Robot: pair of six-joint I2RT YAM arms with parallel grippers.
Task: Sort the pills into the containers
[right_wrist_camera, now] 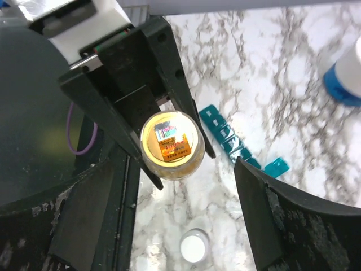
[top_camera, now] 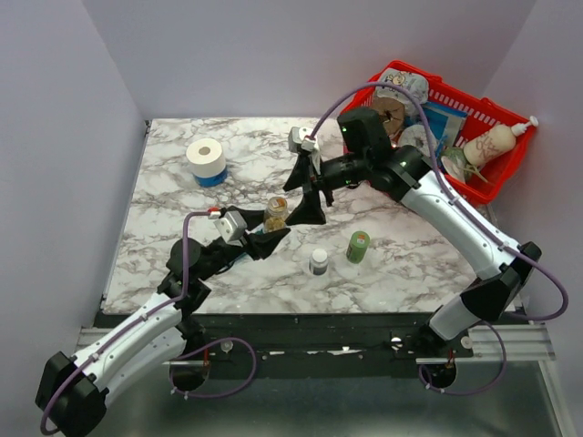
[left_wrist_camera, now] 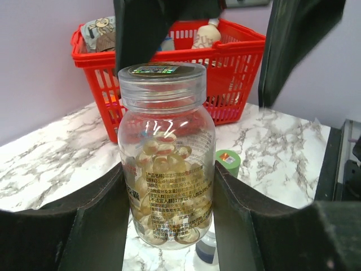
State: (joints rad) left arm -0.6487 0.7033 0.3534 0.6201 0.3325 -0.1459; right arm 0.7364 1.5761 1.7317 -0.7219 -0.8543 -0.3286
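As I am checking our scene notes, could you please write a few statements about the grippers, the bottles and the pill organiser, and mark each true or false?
1. The left gripper is shut on the clear plastic pill bottle. True.
2. The right gripper is clamped on that bottle's top. False: it is open, its fingers spread wide.
3. The small green bottle sits inside the red wire basket. False: it is on the marble table, outside the basket.
4. The blue plastic pill-organiser strip lies on the table near the held bottle. True.
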